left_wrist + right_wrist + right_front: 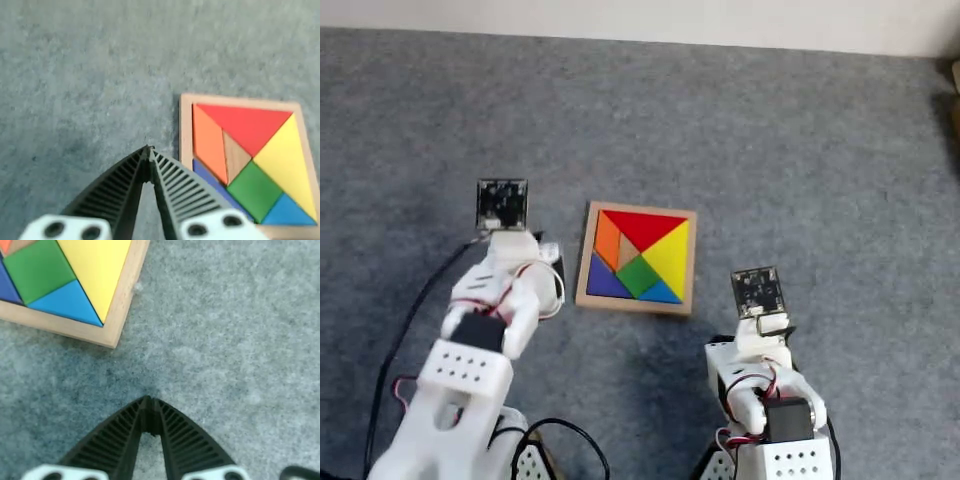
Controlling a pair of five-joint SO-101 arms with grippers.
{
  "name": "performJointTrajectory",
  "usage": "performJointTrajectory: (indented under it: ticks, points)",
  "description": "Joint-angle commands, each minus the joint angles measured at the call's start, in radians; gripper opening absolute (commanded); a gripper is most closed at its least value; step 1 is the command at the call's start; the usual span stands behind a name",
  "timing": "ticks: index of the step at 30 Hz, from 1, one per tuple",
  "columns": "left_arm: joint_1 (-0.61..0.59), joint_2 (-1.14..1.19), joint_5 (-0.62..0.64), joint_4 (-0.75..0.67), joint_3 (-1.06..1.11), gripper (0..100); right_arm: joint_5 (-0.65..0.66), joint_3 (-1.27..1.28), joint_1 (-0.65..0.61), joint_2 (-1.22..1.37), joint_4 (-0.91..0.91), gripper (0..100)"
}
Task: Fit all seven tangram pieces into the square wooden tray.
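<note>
Left claw: ribbed black fingers shut tip to tip, nothing between them, poised over bare grey counter. Right claw: likewise shut and gripping nothing, tips over the grey surface just off one corner of the tray. Square wooden tray: lies flat on the counter between the two arms. In the high view it sits at about 3 o'clock from the left arm wrist and at about 9 o'clock from the right arm wrist, near both and touching neither. Contents, seven pieces seated flush:
- red triangle at 12 o'clock
- yellow triangle at 3 o'clock
- light blue triangle at 5 o'clock
- green square just below centre
- dark blue piece at 7 o'clock
- orange piece at 10 o'clock
- plain wood triangle just left of centre

Obstructions: in the high view the white gripper bodies cover most of both claws. In the left wrist view a claw finger overlaps part of the dark blue piece and the tray's near rim. In the right wrist view the tray is cut off by the frame, one corner in sight.
</note>
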Motion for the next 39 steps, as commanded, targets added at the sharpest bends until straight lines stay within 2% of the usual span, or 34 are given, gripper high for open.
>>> performJointTrajectory:
  ticks: [1,10,22,28,34,39]
  points:
    - [-0.012,-0.114,-0.008,-0.160,0.094,0,-0.003,0.114,0.012,-0.013,0.007,0.5]
    - [-0.012,-0.289,-0.009,-0.295,0.249,1,-0.003,0.114,0.012,-0.013,0.007,0.5]
    - [-0.019,-0.611,-0.009,-0.299,0.418,1,-0.003,0.114,0.012,-0.013,0.007,0.5]
    - [-0.054,-0.739,-0.009,-0.038,0.417,1,-0.003,0.114,0.012,-0.013,0.007,0.5]
    - [-0.156,-0.865,-0.009,0.252,0.410,1,-0.003,0.114,0.012,-0.013,0.007,0.5]
    - [-0.182,-0.872,-0.009,0.410,0.410,1,-0.003,0.114,0.012,-0.013,0.007,0.5]
